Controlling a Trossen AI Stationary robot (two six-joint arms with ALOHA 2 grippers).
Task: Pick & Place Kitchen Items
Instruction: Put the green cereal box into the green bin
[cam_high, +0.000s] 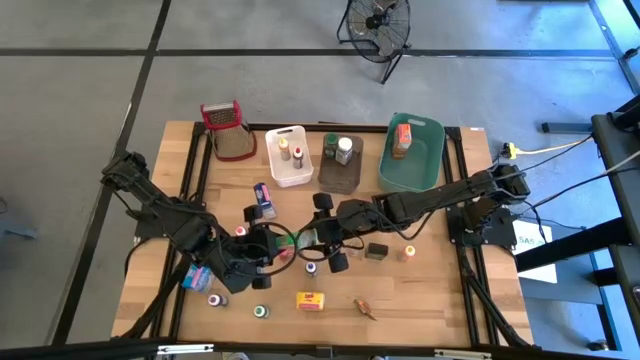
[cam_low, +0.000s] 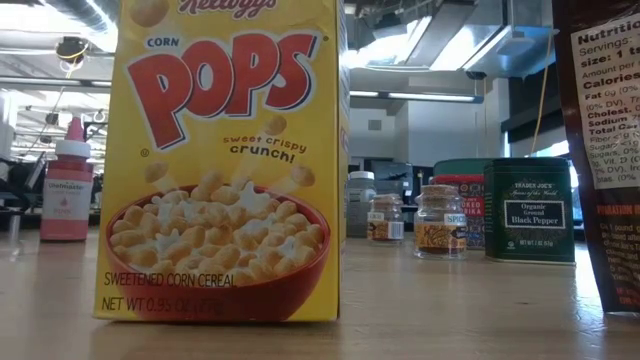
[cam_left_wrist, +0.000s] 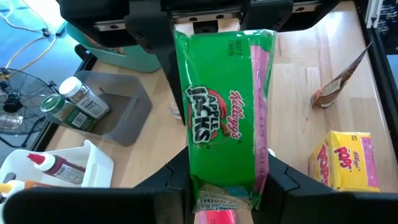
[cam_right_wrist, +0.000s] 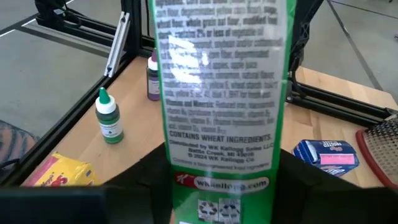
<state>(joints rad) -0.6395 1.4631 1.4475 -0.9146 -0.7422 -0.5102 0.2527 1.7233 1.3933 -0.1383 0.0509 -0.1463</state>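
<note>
Centre of the table, seen from above: near its left back corner stands the metal grater (cam_high: 228, 130). A blue box (cam_high: 198, 277) lies toward the left front, with a purple-capped bottle (cam_high: 217, 300) just beside it and a green-capped bottle (cam_high: 261, 311) a little farther right. We see the left arm reaching in from the left side, and the left gripper (cam_high: 268, 250) is clamped on one end of the green Apple Jacks box (cam_left_wrist: 224, 106), its fingers (cam_left_wrist: 171, 183) pressed against the carton's two sides. The box is lifted off the wood at mid-table, between the two arms. The right gripper (cam_high: 326, 236) meets it from the right and straddles the opposite end. Whether it has taken hold we cannot tell. In front of the pair lies the yellow Corn Pops box (cam_high: 312, 300) with a brown sachet (cam_high: 365, 309) near it. Right of the grippers stands a dark pepper tin (cam_high: 376, 251) with an orange-capped bottle (cam_high: 409, 252) beside it. The white tub (cam_high: 288, 155), brown tub (cam_high: 340, 160) and green tub (cam_high: 412, 150) line the back edge.
</note>
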